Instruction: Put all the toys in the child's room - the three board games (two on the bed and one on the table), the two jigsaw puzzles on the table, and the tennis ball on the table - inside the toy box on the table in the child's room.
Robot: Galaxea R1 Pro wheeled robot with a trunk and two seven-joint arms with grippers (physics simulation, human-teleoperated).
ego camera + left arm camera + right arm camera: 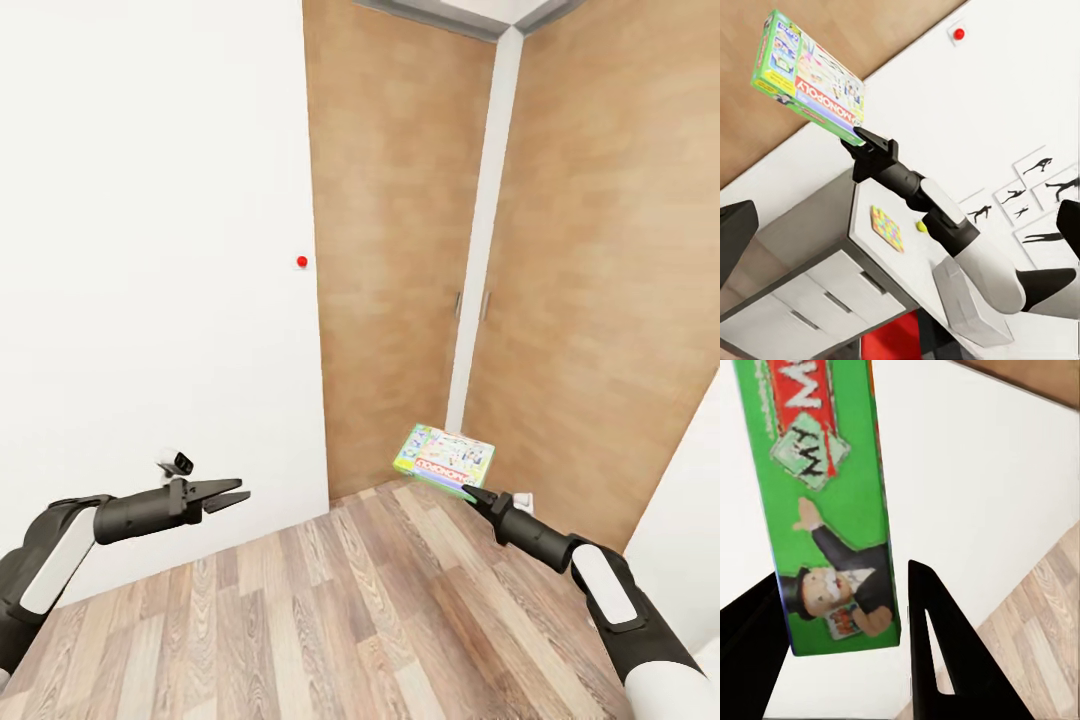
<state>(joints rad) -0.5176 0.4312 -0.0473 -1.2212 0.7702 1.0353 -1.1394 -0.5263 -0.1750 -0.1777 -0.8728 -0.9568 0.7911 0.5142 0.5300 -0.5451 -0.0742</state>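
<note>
Flat green-and-white printed board game box (446,459), right of centre in the head view, is pinched by the right gripper (470,492) for carrying; left gripper (228,496), lower left, is spread, empty.

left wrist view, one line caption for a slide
Right gripper holds a green board game aloft above the table.

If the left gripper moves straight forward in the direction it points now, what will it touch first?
Judging from the left wrist view, the open left gripper aims toward the right arm holding the board game; that arm likely comes first, then the table. Depth is uncertain.
</note>
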